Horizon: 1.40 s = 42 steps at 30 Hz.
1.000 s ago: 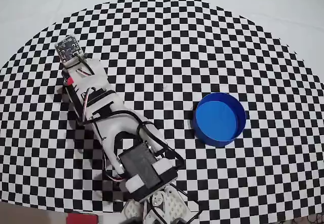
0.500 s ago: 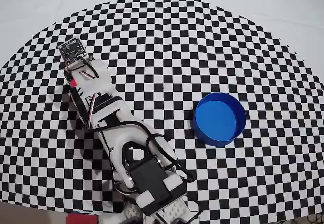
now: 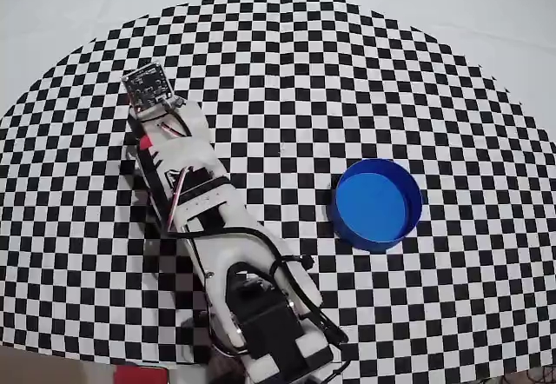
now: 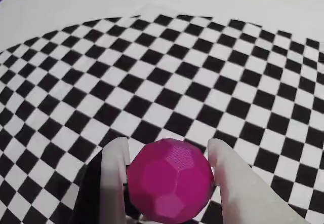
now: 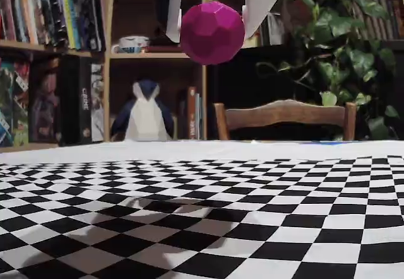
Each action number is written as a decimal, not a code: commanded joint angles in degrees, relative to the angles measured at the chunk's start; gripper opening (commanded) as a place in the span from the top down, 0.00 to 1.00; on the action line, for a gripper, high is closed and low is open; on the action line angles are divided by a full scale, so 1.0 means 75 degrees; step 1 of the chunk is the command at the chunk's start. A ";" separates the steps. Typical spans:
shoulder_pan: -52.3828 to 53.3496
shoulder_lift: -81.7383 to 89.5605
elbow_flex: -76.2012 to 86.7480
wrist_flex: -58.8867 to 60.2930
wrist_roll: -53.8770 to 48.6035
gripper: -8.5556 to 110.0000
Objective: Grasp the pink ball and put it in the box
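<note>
The checkered cloth (image 3: 287, 71) spreads under me as a wide rounded patch of black and white squares, with plain white table (image 3: 69, 19) showing beyond its curved edge toward twelve o'clock in the overhead view. My arm (image 3: 208, 228) is the next biggest thing there: it rises from the base at six o'clock and reaches up toward ten o'clock, ending in the small camera board at my wrist. From above my own body hides what I carry.

The box (image 3: 375, 203), round, blue and shallow, sits on the cloth at about three o'clock from my forearm, well apart from me, and its flat bottom is bare.

In the fixed view, low over the cloth, a bookshelf (image 5: 57, 58) fills the background toward nine o'clock, a leafy plant (image 5: 341, 45) stands toward two o'clock, and a wooden chair back (image 5: 284, 118) sits just behind the table edge, with a stuffed penguin (image 5: 145, 112) beside it at nine o'clock.

My gripper (image 4: 167, 155) is clenched on the pink ball (image 4: 169, 181): in the wrist view one white finger (image 4: 114, 178) presses its nine o'clock side and the other its three o'clock side. In the fixed view the ball (image 5: 212, 33) hangs clear above the cloth, at twelve o'clock in the frame, with a soft shadow on the squares beneath.
</note>
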 commanded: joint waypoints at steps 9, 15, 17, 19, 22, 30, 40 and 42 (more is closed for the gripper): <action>0.0504 0.1652 0.0937 -0.0047 0.0035 0.93; 0.0703 0.2215 0.1359 0.0000 0.0035 0.93; 0.0785 0.2297 0.1418 0.0000 0.0035 0.93; 0.0879 0.2344 0.1441 0.0000 0.0035 0.93; 0.0996 0.2414 0.1477 0.0012 0.0023 0.93; 0.1324 0.2754 0.1676 0.0012 0.0035 0.93; 0.1945 0.3562 0.2156 0.0012 0.0035 0.93; 0.2086 0.3703 0.2262 0.0012 0.0035 0.93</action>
